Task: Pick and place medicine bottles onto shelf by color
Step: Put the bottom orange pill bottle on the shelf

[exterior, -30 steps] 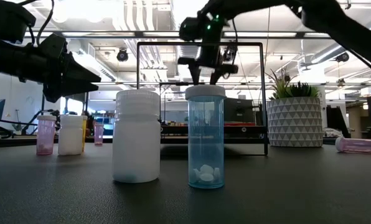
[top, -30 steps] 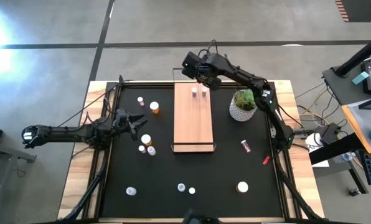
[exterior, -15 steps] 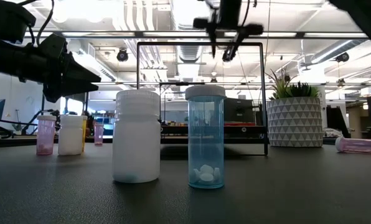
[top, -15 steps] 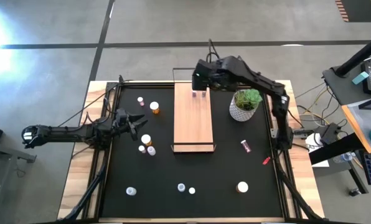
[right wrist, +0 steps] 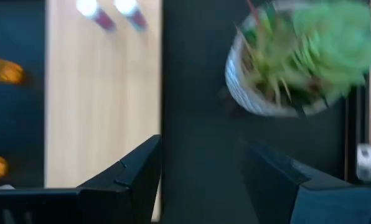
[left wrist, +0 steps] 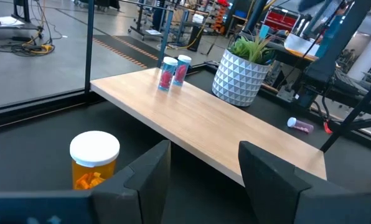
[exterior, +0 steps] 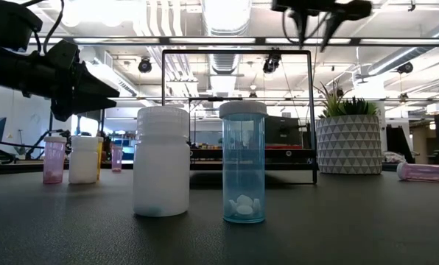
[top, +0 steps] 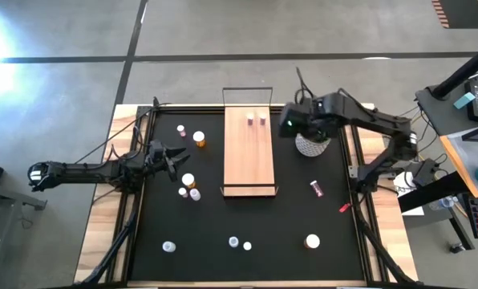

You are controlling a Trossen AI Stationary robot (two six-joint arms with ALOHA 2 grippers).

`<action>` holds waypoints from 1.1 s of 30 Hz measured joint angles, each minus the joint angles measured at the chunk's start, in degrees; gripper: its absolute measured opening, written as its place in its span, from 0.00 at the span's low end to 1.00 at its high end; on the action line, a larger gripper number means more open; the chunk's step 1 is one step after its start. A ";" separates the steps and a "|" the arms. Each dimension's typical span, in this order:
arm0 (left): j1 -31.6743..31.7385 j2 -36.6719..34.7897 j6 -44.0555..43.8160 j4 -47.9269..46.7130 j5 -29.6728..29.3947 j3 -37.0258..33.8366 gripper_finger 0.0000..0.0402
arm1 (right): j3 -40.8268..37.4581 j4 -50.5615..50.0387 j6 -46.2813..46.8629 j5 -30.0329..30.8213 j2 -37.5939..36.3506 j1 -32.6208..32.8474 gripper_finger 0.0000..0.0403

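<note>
Pink bottles on shelf, beside empty right gripper

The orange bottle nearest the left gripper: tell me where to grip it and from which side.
Grip the orange bottle around its body, just under the wide white cap, probably coming in level from the left gripper's side. It stands upright on the mat, apart from the shelf, and the open fingers already face past it.
</note>
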 joint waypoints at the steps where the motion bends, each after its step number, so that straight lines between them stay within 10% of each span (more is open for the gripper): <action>1: 0.02 0.00 0.00 -0.02 -0.02 0.00 0.43 | -2.03 0.06 1.56 -0.61 -1.16 0.74 0.48; 22: 0.02 0.00 0.00 0.00 0.00 0.00 0.43 | -32.79 11.32 53.77 -8.95 -10.02 46.90 0.48; 33: 0.00 0.00 -0.02 0.00 0.00 0.00 0.43 | -36.22 24.48 54.10 -14.08 -5.74 52.23 0.50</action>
